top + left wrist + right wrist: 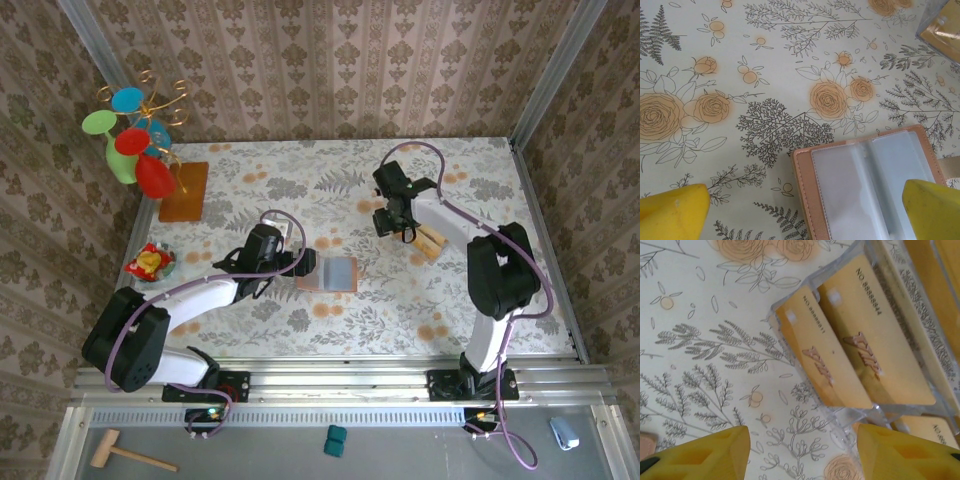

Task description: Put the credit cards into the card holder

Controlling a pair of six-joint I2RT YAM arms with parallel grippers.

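The card holder (pixel 332 273) lies open on the flowered table, its clear sleeves facing up. My left gripper (pixel 300 263) hovers at its left edge, open. In the left wrist view the card holder (pixel 865 190) has its stitched left border between the yellow fingertips (pixel 670 212) of the left gripper (pixel 802 215). Several tan-gold credit cards (pixel 822 360) stand in a clear tray (pixel 850 417). My right gripper (pixel 802 455) is open just beside the tray's near corner, with bare table between its fingers. Seen from above, the right gripper (pixel 398 222) sits left of the tray (pixel 431 242).
An orange-brown wooden board (pixel 184 190) carries a stand of coloured goblets (pixel 135 140) at the back left. A small dish of red and yellow pieces (pixel 150 263) sits at the left edge. Wallpapered walls close in the table on three sides.
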